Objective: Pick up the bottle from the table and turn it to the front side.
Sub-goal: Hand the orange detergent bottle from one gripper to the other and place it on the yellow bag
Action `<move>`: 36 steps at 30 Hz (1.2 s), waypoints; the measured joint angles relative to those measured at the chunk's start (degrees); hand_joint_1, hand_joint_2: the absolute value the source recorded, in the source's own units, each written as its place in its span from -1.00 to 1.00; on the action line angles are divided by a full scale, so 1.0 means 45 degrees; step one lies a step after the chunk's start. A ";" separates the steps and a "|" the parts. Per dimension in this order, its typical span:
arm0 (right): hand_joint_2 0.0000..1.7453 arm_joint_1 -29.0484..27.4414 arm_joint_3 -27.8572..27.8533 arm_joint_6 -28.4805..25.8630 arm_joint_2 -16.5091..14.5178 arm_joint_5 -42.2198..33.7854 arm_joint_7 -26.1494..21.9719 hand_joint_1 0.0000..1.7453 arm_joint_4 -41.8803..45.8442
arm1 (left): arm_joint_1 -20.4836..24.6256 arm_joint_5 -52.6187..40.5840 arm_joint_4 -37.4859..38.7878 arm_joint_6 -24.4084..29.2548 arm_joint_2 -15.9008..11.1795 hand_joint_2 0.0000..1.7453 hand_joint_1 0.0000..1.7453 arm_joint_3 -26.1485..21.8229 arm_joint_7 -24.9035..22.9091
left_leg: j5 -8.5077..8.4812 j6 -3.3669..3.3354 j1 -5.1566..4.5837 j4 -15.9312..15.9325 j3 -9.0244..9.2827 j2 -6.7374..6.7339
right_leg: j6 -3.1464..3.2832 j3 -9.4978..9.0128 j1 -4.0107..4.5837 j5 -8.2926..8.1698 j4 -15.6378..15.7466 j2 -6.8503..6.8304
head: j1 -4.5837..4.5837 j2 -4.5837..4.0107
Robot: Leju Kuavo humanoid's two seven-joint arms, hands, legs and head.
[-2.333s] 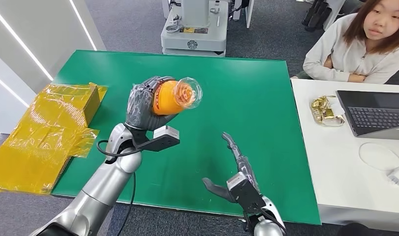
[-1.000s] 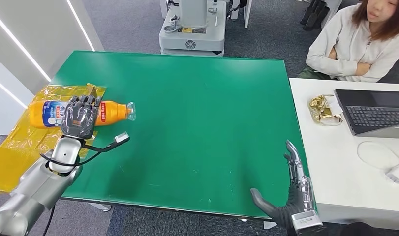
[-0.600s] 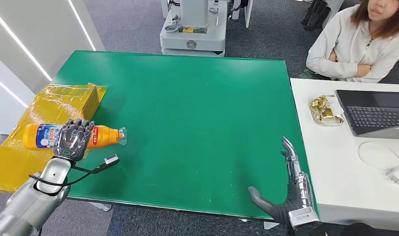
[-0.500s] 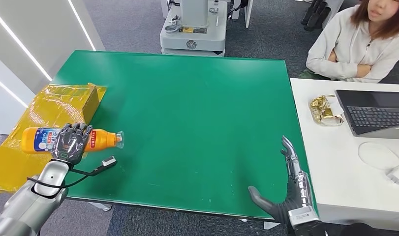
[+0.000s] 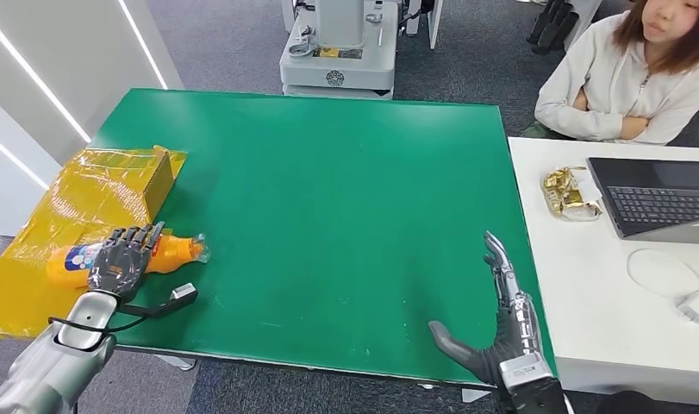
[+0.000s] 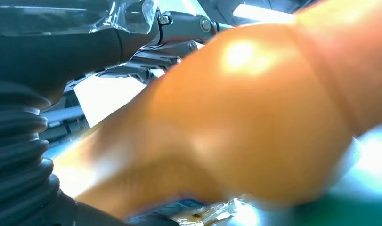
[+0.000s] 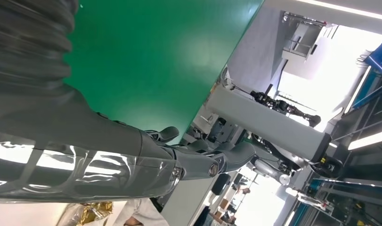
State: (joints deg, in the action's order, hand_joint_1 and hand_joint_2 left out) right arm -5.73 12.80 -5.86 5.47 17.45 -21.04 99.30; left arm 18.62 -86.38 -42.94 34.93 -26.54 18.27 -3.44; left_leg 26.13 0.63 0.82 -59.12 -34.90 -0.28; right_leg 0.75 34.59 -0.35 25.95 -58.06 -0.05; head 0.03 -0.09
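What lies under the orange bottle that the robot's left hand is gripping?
Under the orange bottle are the green table at its cap end and yellow wrapping at its base. The left hand covers the middle, so contact there is hidden.

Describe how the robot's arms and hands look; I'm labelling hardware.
Both arms are smooth silver tubes. The left hand and right hand are dark grey with segmented fingers, grey ribbed wrist covers, clear film wrapping, and boxy silver wrist modules. A black cable loops around the left wrist.

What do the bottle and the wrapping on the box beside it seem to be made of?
The orange bottle, under the left hand: probably glossy opaque plastic, given its see-through cap and bright highlights. The wrapping on the box: thin yellow translucent film, crinkled and shiny.
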 joint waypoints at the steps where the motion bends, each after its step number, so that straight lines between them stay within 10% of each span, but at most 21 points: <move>1: 1.00 0.0005 0.0013 -0.0004 0.0006 -0.0002 0.0002 -1.00 0.0000 | 0.0091 0.0000 0.0155 0.0050 0.0025 1.00 -1.00 -0.0001 0.0005 | 0.0000 0.0000 0.0000 0.0000 0.0000 0.0001 | 0.0000 0.0000 0.0000 0.0000 0.0000 0.0000 | -0.0001 0.0000; 9: 1.00 -0.0002 0.0157 0.0025 0.0018 0.0152 0.0079 -1.00 0.0110 | 0.0432 0.0018 0.1222 0.0918 0.0302 1.00 -1.00 -0.0256 0.0500 | 0.0000 0.0000 -0.0002 0.0001 0.0009 0.0003 | 0.0000 -0.0006 -0.0001 0.0001 0.0000 -0.0002 | -0.0001 0.0000; 15: 1.00 0.0059 0.0166 0.0279 0.0018 0.0191 0.0160 -1.00 0.0107 | 0.0280 0.1332 0.1032 0.1063 0.1472 1.00 -1.00 -0.1570 0.2926 | -0.0001 -0.0003 -0.0020 0.0000 0.0038 0.0048 | -0.0009 -0.0047 -0.0012 0.0008 0.0005 -0.0060 | 0.0000 0.0000; 22: 1.00 0.0211 0.0308 -0.0102 0.0059 -0.0895 -0.0181 -1.00 -0.0214 | -0.1472 1.1948 -0.2782 0.0239 0.4648 1.00 -1.00 -0.2700 0.9080 | 0.0030 -0.0046 -0.0030 -0.0020 0.0037 0.0011 | -0.0031 -0.0059 -0.0024 0.0000 0.0021 -0.0023 | -0.0005 0.0000; 36: 1.00 0.0114 0.0809 -0.1740 0.0193 -0.2305 -0.1238 -1.00 -0.1104 | -0.2492 1.6974 -0.9186 0.0865 0.6062 1.00 -1.00 0.1026 0.9702 | 0.0044 -0.0063 -0.0025 -0.0021 0.0030 0.0035 | -0.0043 -0.0055 -0.0020 0.0018 0.0025 -0.0047 | -0.0002 0.0000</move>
State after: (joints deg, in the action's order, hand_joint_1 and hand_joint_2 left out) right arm -5.22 16.44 -13.69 6.34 7.07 -26.62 94.33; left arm 7.41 -10.00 -84.28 38.82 0.73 22.89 40.22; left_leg 26.32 0.35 0.70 -59.22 -34.76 -0.12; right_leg 0.56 34.34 -0.44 26.03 -57.95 -0.26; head 0.02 -0.09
